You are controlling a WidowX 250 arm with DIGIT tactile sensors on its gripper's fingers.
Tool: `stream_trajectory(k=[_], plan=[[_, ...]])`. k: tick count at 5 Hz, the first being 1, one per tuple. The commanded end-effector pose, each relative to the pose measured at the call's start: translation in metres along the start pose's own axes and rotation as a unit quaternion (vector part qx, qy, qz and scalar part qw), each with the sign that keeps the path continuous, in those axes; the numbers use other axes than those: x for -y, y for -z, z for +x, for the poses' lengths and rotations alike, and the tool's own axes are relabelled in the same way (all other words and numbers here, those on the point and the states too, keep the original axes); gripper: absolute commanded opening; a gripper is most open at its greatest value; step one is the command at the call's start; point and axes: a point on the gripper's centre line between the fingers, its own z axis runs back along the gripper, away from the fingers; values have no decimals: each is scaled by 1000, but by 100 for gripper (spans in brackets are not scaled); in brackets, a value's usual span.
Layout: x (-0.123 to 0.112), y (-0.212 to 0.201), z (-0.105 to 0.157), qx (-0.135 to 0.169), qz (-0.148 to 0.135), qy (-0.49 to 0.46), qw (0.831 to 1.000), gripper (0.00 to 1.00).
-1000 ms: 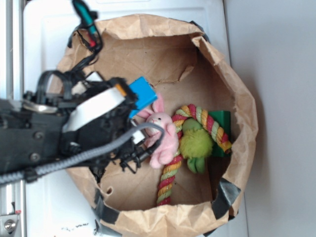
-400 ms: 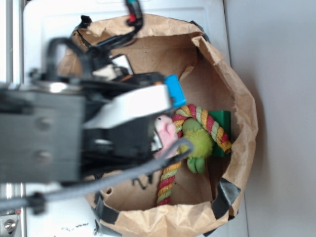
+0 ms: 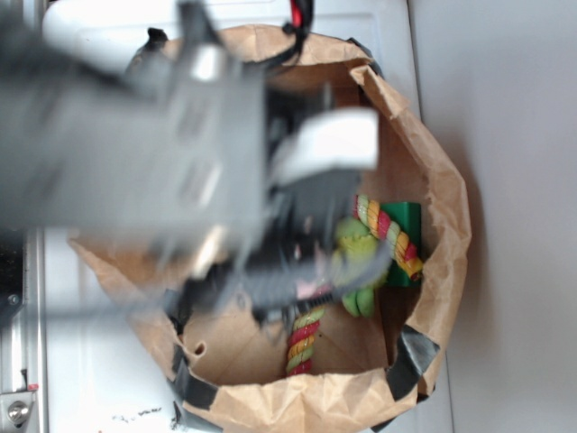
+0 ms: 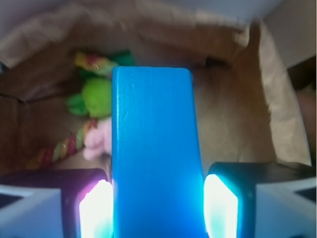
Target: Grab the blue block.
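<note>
Gripper (image 4: 156, 208) pads sit at 8 and 4 o'clock in the wrist view, pressed on both sides of the blue block (image 4: 154, 153), which stands lengthwise up the centre. A pink bunny (image 4: 99, 144) and green toy (image 4: 96, 96) lie toward 10 o'clock in the paper bag (image 4: 237, 114).

Exterior view: the blurred arm (image 3: 171, 153) covers the bag's (image 3: 442, 198) left half; the block is hidden. A rope toy (image 3: 388, 230) and green block (image 3: 406, 216) lie at 3 o'clock.

Pale grey counter (image 3: 505, 271). One brown paper bag (image 3: 446, 225) sits on a white tray-like panel, mouth open upward, rim crumpled, dark tape at lower corners.
</note>
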Motion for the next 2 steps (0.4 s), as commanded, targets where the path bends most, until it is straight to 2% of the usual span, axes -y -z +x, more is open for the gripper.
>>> stream_trajectory(k=[1, 2], plan=[[-6, -14, 11, 37, -10, -15, 999, 0], [-5, -13, 9, 56, -6, -26, 998, 0]])
